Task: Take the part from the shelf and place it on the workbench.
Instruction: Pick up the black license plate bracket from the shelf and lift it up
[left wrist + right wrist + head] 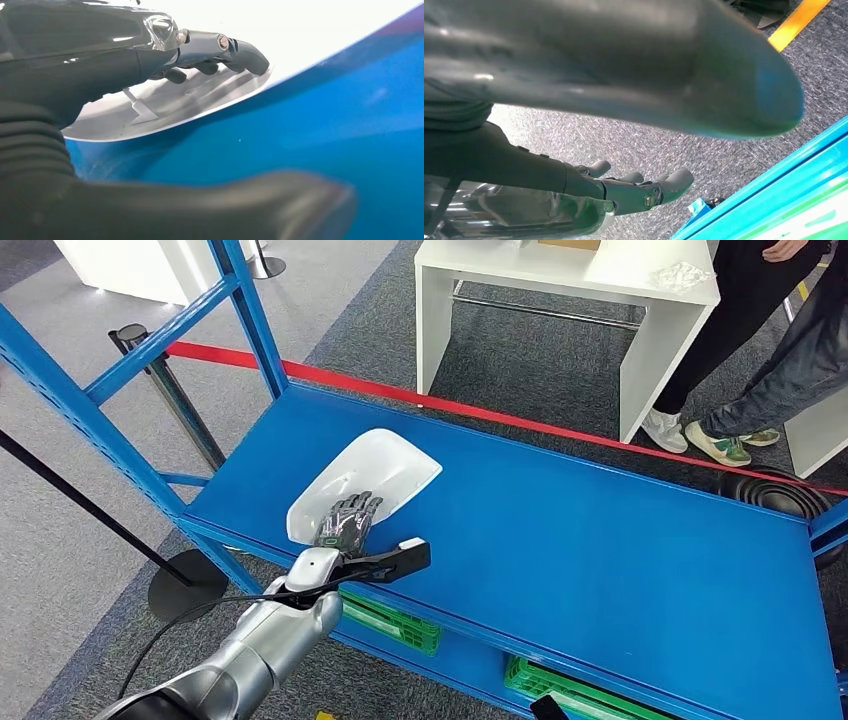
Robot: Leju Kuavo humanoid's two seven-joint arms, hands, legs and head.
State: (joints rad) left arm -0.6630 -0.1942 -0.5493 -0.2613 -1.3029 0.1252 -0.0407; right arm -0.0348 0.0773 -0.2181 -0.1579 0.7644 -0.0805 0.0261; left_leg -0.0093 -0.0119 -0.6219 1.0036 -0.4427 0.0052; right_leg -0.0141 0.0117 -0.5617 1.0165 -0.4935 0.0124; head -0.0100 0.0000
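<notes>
1. A white, glossy plastic part [375,475] with a rounded, shell-like shape is seen lying on the flat blue metal shelf [600,540], near its front left edge.
2. Its hollow inner side is turned upward, where small moulded tabs are seen.
3. Its nearer end is covered by the dark left hand [345,520], which is laid on it.

Head cam high, looking down; left wrist cam close, sharing shelf [560,540]; right maybe floorward.
</notes>
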